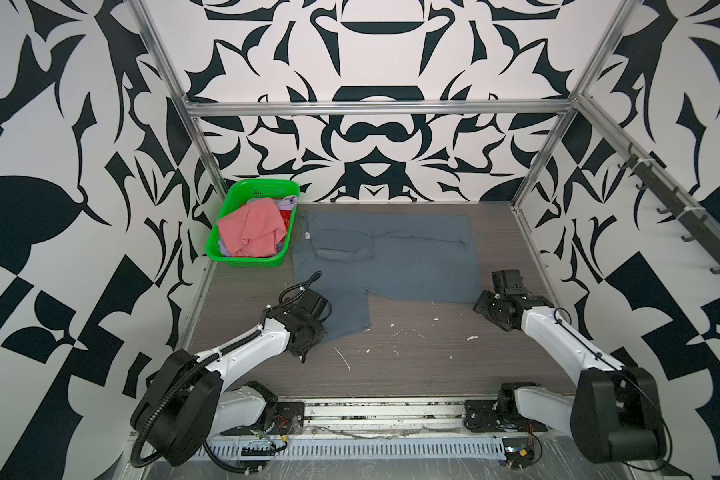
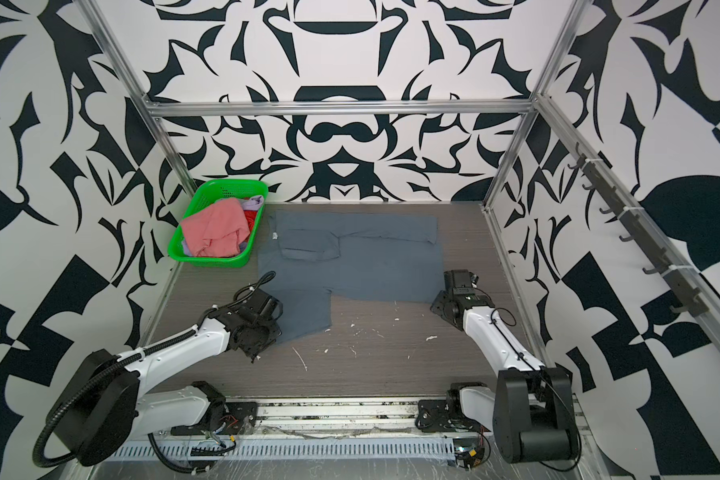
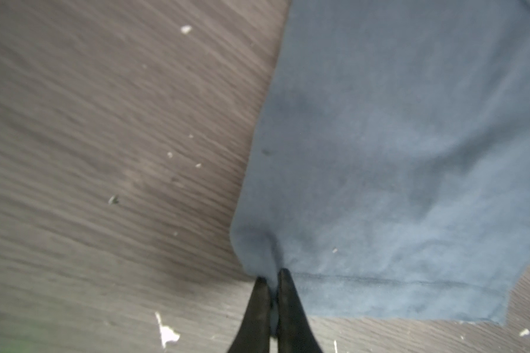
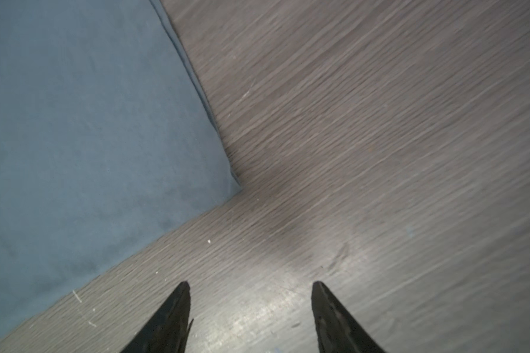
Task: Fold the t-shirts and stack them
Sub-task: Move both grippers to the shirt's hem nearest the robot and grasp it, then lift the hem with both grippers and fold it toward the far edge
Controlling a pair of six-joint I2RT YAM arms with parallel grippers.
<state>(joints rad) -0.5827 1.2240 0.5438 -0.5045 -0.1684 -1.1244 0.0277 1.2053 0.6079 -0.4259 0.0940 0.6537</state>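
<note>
While the shirt (image 1: 412, 266) lies spread across the table's (image 1: 412, 365) far half, its near-left sleeve (image 1: 350, 316) is pinched by the left gripper (image 3: 271, 276), likely for folding inward, and the right gripper (image 4: 251, 284) is held wide, empty, beside the near-right corner.

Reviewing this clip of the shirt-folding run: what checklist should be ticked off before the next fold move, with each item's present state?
1. Left claw shut on a corner of the blue-grey t-shirt: ok.
2. Right claw gripping its corner of that shirt: not ok; jaws open over bare table, beside the cloth.
3. Shirt spread flat, far strip already folded over: ok.
4. Pink shirt inside the green basket, not on the spread shirt: ok.
5. Left claw pinching both cloth layers: cannot tell.
</note>
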